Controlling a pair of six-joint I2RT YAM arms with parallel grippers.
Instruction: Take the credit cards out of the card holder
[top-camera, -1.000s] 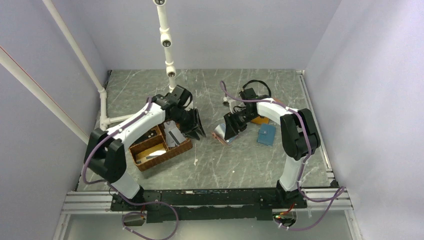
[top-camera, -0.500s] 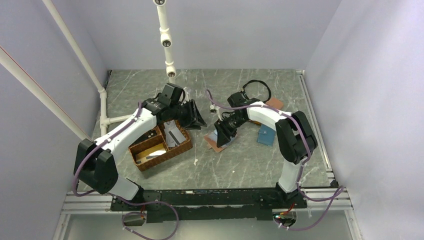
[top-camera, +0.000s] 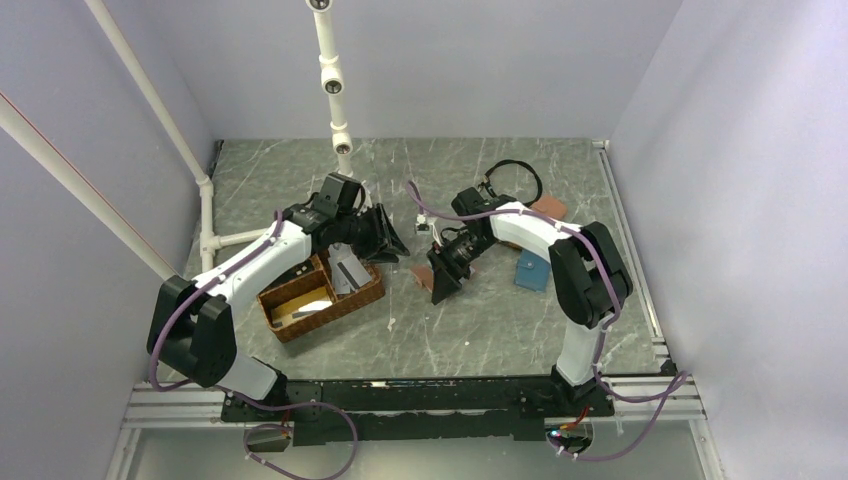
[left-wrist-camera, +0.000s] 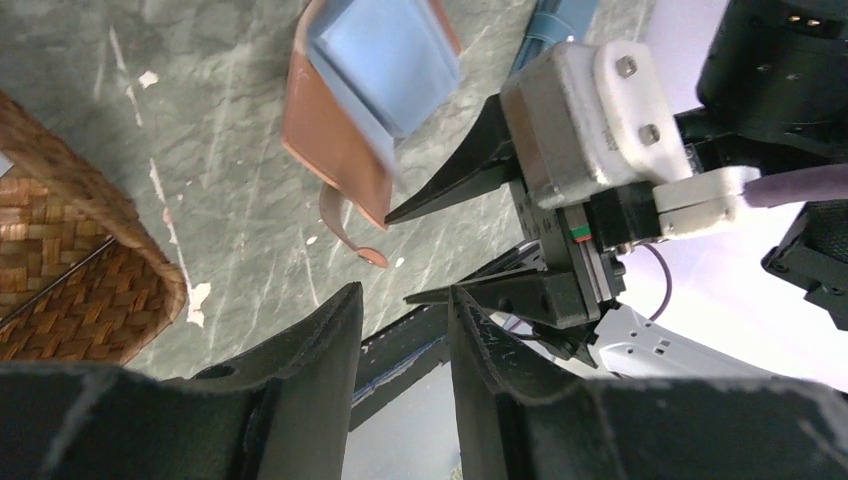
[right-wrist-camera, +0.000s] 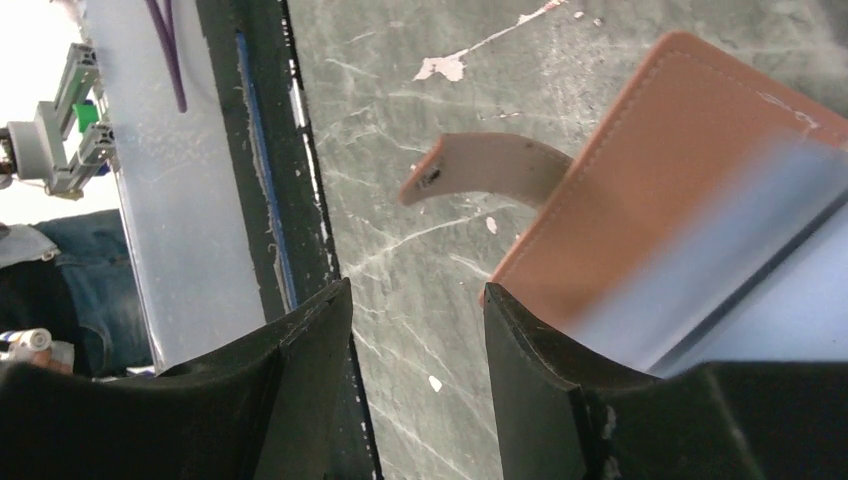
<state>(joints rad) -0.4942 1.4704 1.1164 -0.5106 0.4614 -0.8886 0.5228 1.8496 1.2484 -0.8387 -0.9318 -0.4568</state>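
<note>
Notably, the right gripper (right-wrist-camera: 415, 295) has its jaws parted, with only bare table (right-wrist-camera: 400, 120) between them. The card holder (right-wrist-camera: 660, 170), blue pockets showing, lies outside the jaws against one finger, its snap tab (right-wrist-camera: 480, 165) curling ahead of the tips. The left gripper (left-wrist-camera: 405, 300) is likewise parted and empty, with the card holder beyond its tips.

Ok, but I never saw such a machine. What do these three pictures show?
A left arm and a right arm, both robots, are bolted at the near edge of the table. One picture looks down from above; the other two come from a camera on each wrist. The left tool and the right tool are open and empty. The pink card holder, unfolded, seems to rest against one finger of the right tool. On it also lie a wicker basket, a blue wallet and an orange wallet.
</note>
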